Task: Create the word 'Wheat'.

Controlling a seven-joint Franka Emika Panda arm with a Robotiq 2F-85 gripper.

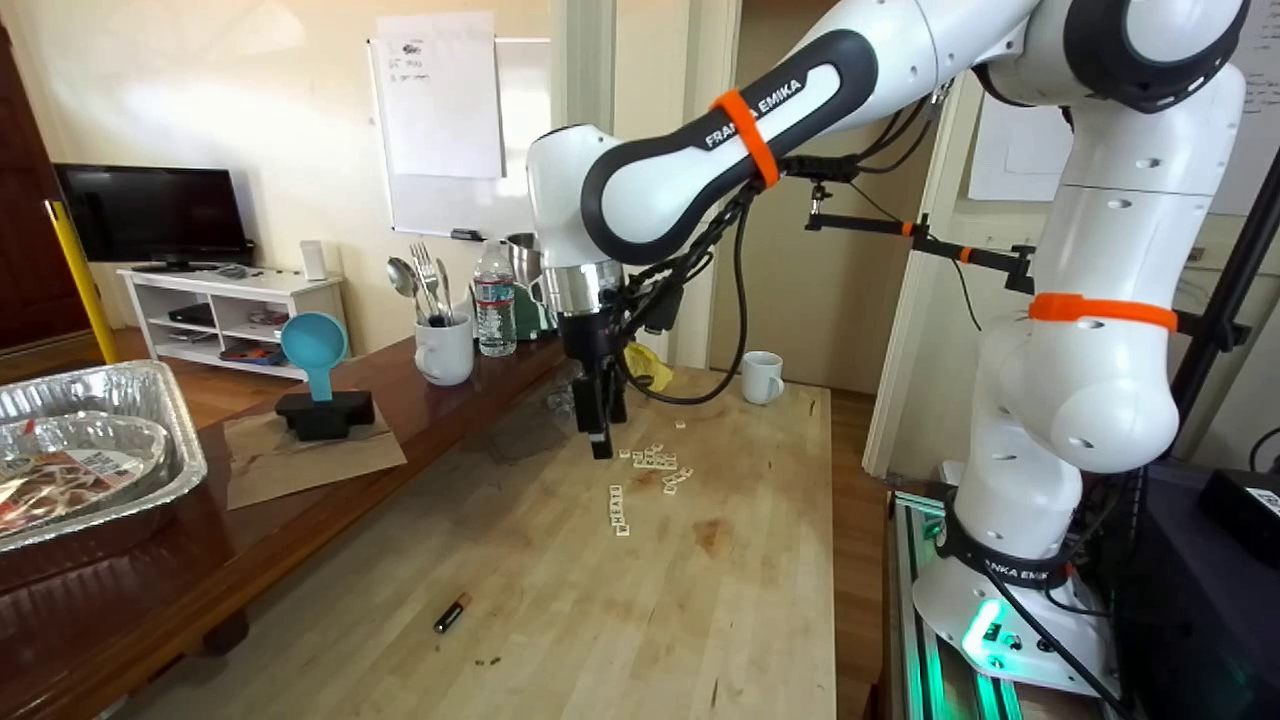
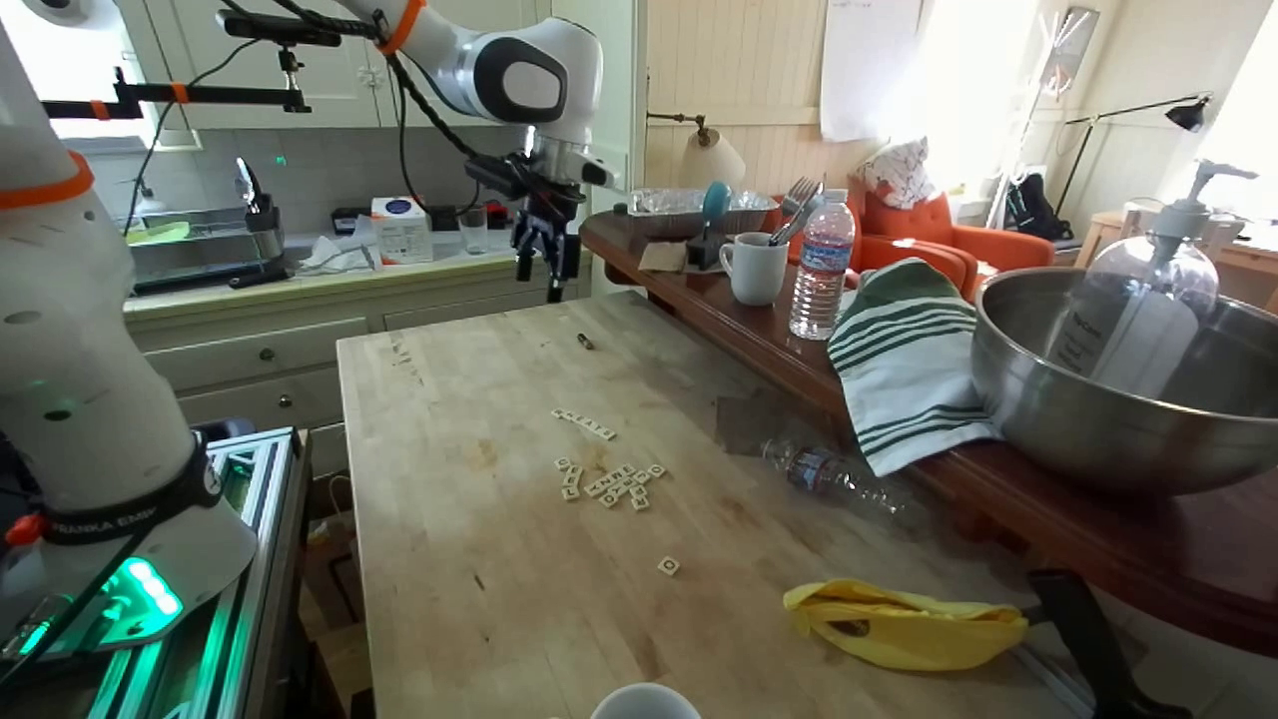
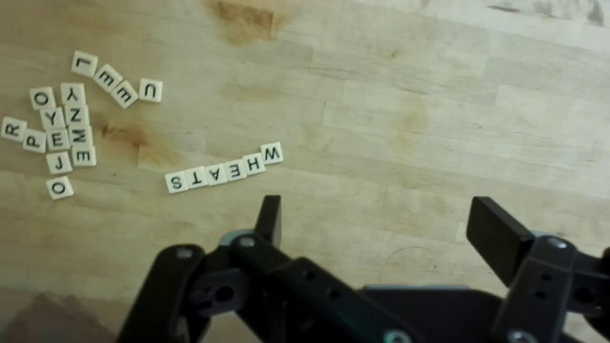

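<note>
Small pale letter tiles lie on the wooden table. One slightly crooked row, the tile row, reads W-H-E-A-T-S, upside down in the wrist view; its W tile and S tile are the two ends. The same row shows small in both exterior views. A loose group of other tiles, with letters such as Y, Z, M and E, sits off to the left there. My gripper hovers high over the table, open, nothing between its fingers. Both exterior views show the gripper apart from every tile.
A battery lies on the table. A white mug, a yellow bag and a fallen plastic bottle are also on it. Along one side runs a raised dark wooden counter carrying a cutlery mug and an upright bottle.
</note>
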